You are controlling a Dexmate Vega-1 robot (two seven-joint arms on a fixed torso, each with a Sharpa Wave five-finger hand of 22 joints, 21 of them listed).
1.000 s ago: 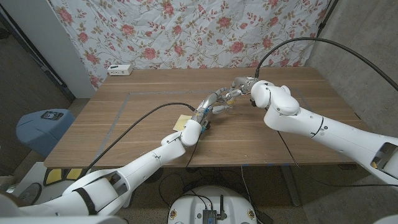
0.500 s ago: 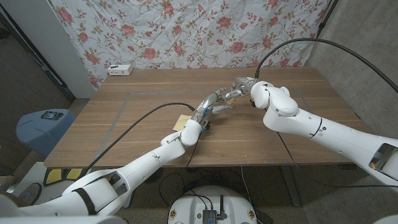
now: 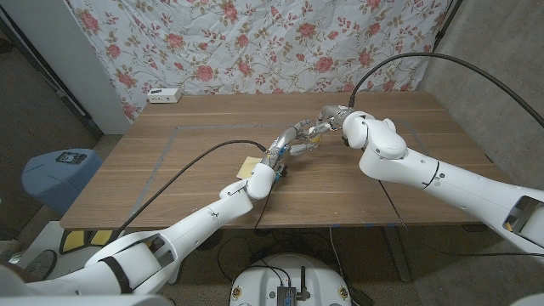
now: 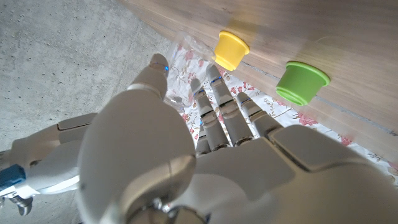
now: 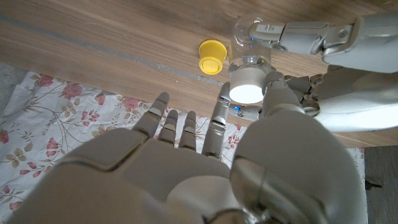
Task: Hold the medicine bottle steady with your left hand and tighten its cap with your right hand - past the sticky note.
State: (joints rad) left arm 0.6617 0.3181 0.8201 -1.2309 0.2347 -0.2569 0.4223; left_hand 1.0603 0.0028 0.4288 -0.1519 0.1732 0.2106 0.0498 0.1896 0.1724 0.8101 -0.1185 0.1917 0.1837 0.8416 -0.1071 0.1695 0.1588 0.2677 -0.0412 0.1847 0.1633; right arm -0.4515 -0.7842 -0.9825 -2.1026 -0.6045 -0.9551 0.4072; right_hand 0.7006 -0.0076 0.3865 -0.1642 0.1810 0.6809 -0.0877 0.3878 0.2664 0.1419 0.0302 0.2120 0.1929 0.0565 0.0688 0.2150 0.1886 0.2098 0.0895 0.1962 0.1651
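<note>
Clear medicine bottle (image 5: 250, 46) gripped by left hand (image 3: 293, 140); white cap (image 5: 247, 89) reached from the side by right hand (image 5: 205, 168), past sticky note (image 3: 249, 166).

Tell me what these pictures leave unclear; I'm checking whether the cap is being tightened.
- Medicine bottle, head view: too small, hidden between left hand and right hand.
- Bottle's body, left wrist view: hidden by that hand's back.
- White cap, right wrist view: grip unclear behind right hand's fingers.
</note>
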